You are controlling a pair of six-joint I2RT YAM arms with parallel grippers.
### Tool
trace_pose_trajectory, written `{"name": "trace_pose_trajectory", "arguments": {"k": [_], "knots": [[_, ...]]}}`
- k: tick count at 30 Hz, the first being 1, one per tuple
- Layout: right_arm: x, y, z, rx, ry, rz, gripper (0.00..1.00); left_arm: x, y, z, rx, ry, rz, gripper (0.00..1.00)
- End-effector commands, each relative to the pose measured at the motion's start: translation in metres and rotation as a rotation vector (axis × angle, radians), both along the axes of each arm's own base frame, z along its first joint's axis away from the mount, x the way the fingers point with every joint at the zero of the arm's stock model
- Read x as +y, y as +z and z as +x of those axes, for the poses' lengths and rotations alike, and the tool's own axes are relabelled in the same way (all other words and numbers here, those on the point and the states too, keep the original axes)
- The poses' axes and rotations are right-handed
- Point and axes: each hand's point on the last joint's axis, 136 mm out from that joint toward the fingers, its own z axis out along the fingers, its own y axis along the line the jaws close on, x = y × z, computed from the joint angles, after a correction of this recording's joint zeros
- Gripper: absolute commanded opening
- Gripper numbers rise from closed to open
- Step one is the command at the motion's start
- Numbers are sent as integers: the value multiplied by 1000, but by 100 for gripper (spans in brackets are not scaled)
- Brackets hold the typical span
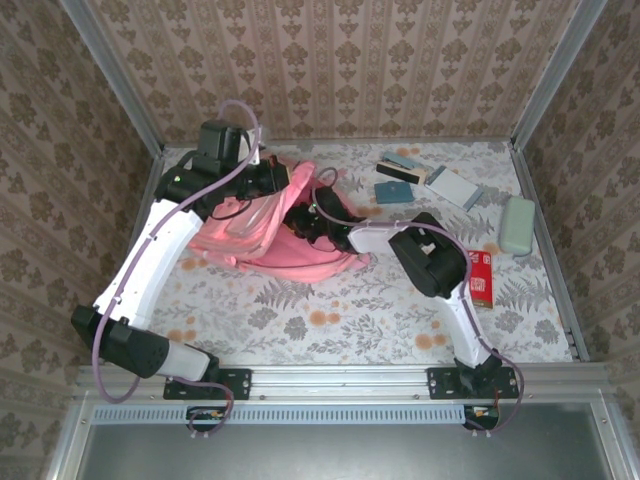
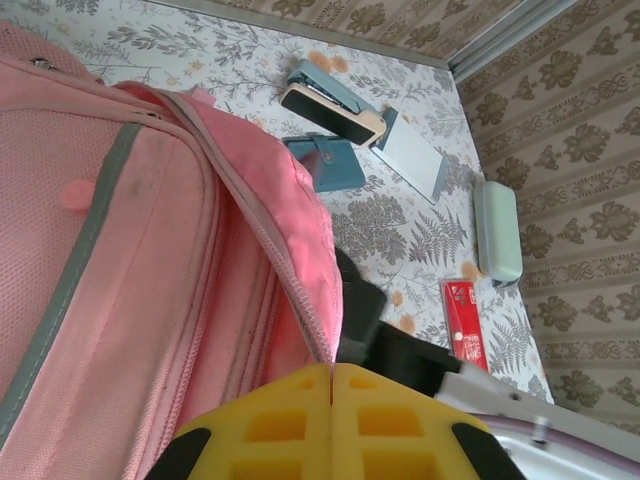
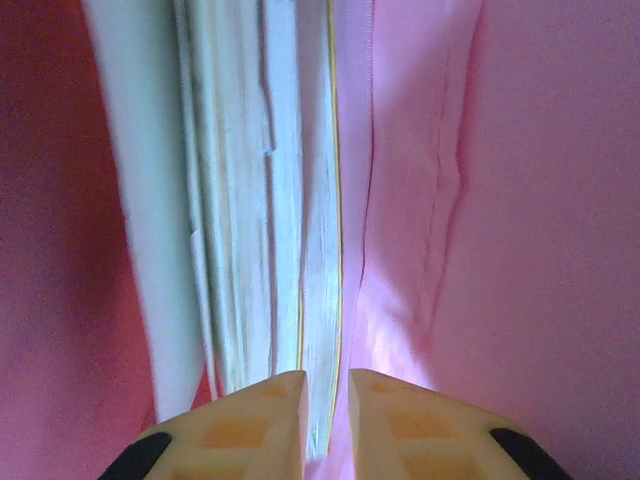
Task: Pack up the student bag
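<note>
The student bag (image 1: pixel 262 240) is a large pink backpack lying at the back left of the table. My left gripper (image 1: pixel 272 180) is shut on the zipper edge of its opening (image 2: pixel 322 340) and holds that flap up. My right gripper (image 1: pixel 303 214) reaches inside the bag, with pink lining (image 3: pixel 540 200) all around it. A stack of books (image 3: pixel 250 200) stands on edge in there. The right gripper (image 3: pixel 327 385) has its jaws a narrow gap apart. A thin book's edge lies between them, with a sliver of lining showing beside it.
At the back right lie a blue stapler on a beige block (image 1: pixel 403 168), a teal wallet (image 1: pixel 393 192) and a white notepad (image 1: pixel 455 187). A pale green case (image 1: pixel 517 224) sits by the right wall. A red box (image 1: pixel 480 277) lies beside the right arm.
</note>
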Motion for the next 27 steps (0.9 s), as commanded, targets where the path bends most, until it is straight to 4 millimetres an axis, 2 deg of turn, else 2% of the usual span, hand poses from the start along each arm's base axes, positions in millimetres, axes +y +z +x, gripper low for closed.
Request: {"name": "trace_pose_trajectory", "arguments": {"k": [1, 6, 11, 18, 21, 23, 25, 27], "knots": [[-25, 55, -4, -125, 5, -29, 23, 6, 32, 2, -105, 0, -69, 0], [-65, 77, -27, -179, 0, -146, 29, 15, 28, 5, -102, 13, -77, 0], [-121, 94, -53, -227, -28, -332, 36, 21, 29, 7, -103, 22, -91, 0], [-227, 106, -71, -291, -184, -624, 51, 23, 27, 6, -101, 28, -107, 0], [-276, 105, -70, -272, -270, -716, 68, 23, 26, 5, -101, 25, -109, 0], [-301, 101, -67, -247, -306, -740, 74, 23, 25, 5, -100, 25, -106, 0], [-333, 93, -61, -186, -362, -761, 99, 23, 25, 5, -102, 23, -106, 0], [-350, 87, -53, -158, -378, -750, 100, 23, 25, 4, -101, 22, -107, 0]]}}
